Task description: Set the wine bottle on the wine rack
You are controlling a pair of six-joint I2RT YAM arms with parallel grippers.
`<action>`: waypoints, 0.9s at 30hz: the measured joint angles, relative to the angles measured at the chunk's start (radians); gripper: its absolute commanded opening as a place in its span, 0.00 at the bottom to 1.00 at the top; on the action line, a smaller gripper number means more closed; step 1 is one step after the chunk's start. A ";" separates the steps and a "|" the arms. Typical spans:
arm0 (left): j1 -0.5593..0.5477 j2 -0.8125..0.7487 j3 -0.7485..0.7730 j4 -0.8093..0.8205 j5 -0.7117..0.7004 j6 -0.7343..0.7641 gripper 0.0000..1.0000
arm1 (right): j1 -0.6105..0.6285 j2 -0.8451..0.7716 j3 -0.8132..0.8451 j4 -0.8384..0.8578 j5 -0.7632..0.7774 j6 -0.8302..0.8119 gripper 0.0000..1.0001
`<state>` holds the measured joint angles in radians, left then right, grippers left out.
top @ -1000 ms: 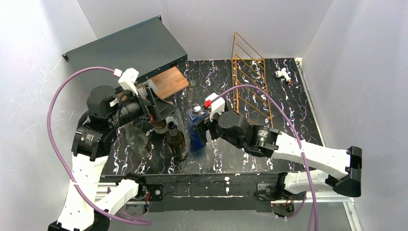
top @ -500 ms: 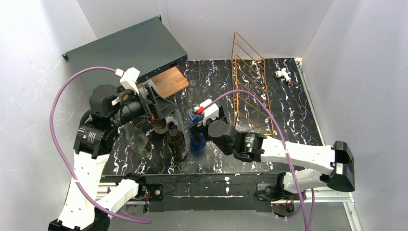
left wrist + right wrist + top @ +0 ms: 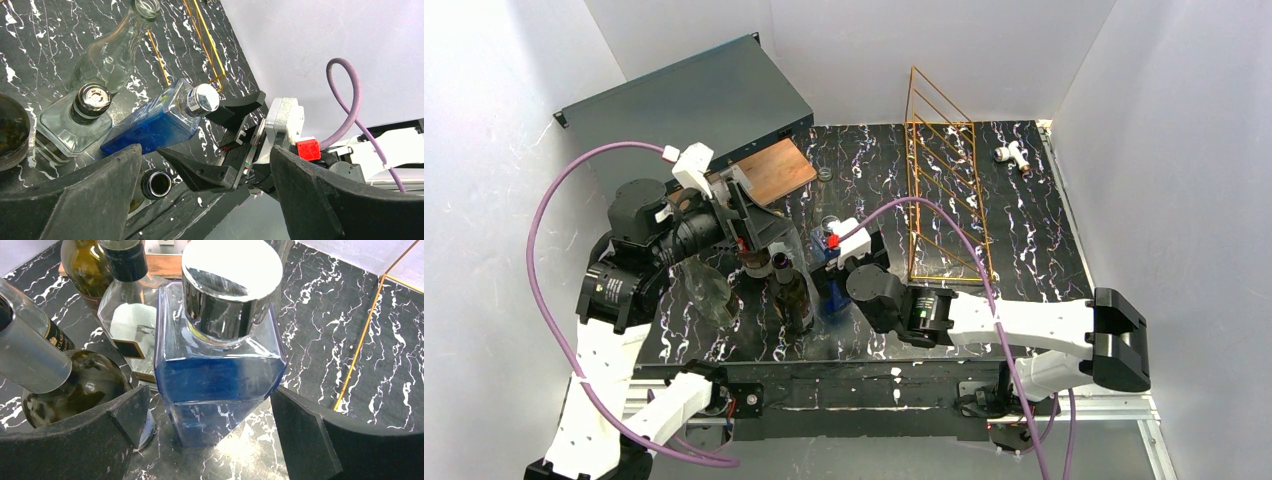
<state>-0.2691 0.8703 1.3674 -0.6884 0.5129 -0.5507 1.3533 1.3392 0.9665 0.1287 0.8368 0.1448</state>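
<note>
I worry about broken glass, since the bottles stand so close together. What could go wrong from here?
The right gripper straddles the blue bottle, with one finger beside the dark green bottle; advancing may knock that over. The smooth glass might slip when lifted. The thin-wire wine rack could tip under the load.

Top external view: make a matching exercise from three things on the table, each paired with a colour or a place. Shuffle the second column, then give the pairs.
Things
1. blue bottle
2. wine rack
3. dark grey box

Colour or place
A. thin gold wire, far right part of the table
B. far left corner
C. silver cap, between the open fingers of the right gripper

Pairs: 1-C, 2-A, 3-B
</note>
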 measured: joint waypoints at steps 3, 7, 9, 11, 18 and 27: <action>0.000 -0.007 -0.006 0.001 0.000 0.000 0.99 | 0.000 0.006 0.000 0.021 0.002 -0.018 1.00; 0.000 -0.018 -0.020 0.003 0.000 -0.001 0.99 | -0.006 0.018 0.000 0.039 -0.003 -0.038 0.95; 0.000 -0.018 -0.020 0.004 0.000 -0.001 0.99 | -0.014 0.025 0.000 0.046 -0.011 -0.045 0.90; 0.000 -0.018 -0.020 0.004 0.000 -0.001 0.99 | -0.027 0.031 0.000 0.051 -0.032 -0.047 0.83; 0.000 -0.021 -0.021 0.004 0.001 0.000 0.99 | -0.073 0.035 -0.001 0.085 -0.110 -0.075 0.65; 0.000 -0.021 -0.031 0.007 0.001 0.000 0.99 | -0.081 0.032 -0.015 0.122 -0.158 -0.104 0.25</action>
<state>-0.2691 0.8497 1.3361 -0.6815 0.5137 -0.5507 1.2720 1.3716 0.9516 0.2504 0.6792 0.0410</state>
